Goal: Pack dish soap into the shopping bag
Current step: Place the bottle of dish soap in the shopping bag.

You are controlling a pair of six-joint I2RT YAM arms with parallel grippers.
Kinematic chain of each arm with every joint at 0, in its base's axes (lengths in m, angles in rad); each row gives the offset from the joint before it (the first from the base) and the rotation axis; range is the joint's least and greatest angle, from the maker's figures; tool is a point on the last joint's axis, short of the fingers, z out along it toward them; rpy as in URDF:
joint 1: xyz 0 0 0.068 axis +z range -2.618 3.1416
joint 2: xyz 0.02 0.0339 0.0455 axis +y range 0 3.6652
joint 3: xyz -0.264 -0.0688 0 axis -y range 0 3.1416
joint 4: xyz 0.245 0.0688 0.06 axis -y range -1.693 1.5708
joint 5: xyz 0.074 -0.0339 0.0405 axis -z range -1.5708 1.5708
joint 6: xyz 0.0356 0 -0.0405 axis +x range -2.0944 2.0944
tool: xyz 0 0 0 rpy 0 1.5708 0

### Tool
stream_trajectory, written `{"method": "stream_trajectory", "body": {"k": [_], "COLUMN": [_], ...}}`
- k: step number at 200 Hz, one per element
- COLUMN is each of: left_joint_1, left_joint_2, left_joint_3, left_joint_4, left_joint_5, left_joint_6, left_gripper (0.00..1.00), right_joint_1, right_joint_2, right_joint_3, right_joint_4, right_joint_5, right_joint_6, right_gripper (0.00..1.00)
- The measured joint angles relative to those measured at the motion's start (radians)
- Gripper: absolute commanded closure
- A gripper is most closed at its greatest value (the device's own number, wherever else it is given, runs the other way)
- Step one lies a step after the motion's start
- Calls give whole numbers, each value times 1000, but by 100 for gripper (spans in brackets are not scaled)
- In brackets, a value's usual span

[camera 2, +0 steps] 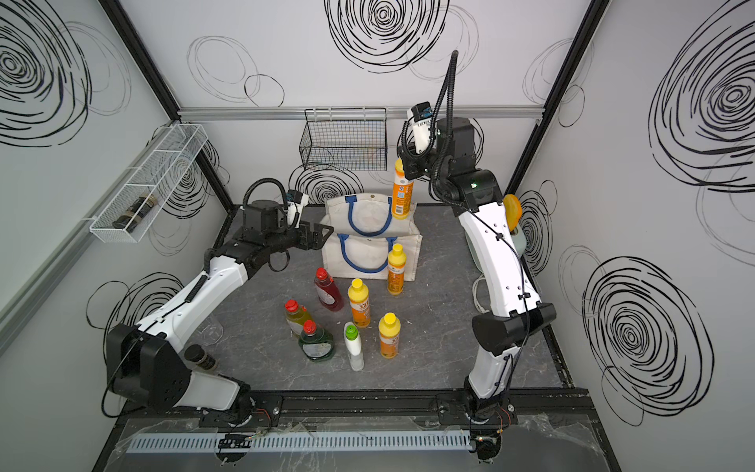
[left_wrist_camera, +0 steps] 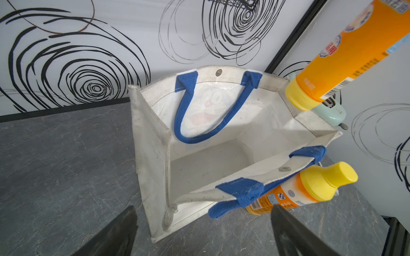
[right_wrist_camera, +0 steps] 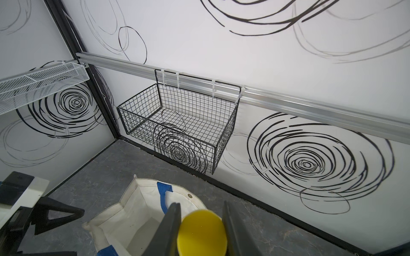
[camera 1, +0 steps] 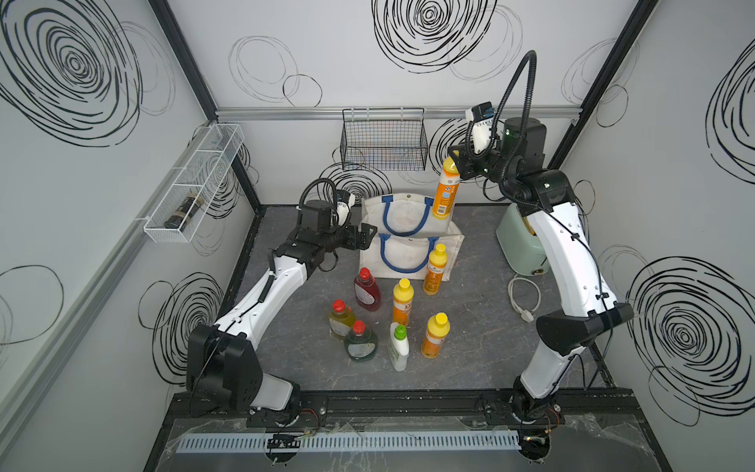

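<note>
Right jaws: clamp orange bottle (camera 1: 445, 196) (above shopping bag (camera 1: 404, 257)) | label: blurred

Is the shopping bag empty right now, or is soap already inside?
Empty. In the left wrist view the shopping bag shows a bare white floor; the orange bottle in the right claw hangs by its rim, not inside.

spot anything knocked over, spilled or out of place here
Nothing spilled. Two oddities: the far blue handle droops inside the shopping bag, and a dark jar lies sideways in the white wall shelf.
</note>
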Motion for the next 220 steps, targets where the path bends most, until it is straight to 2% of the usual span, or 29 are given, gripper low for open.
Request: {"method": "stream_trajectory", "body": {"k": [55, 161, 220], "left_joint_1": [9, 14, 15], "left_joint_2": [6, 11, 16], "left_joint_3": [0, 0, 0], "left_joint_4": [0, 0, 1], "left_joint_5": [2, 32, 53], "left_joint_6": [0, -12, -20], "left_gripper": [4, 4, 4], "right_joint_1": [-1, -28, -56], "right_joint_2": [61, 49, 19], "right_joint_3": [-39, -386, -522], "right_joint_4": [61, 230, 296], "right_joint_5": [-23, 26, 28], "right_joint_6": [3, -16, -14], "right_gripper": [100, 100, 100]}}
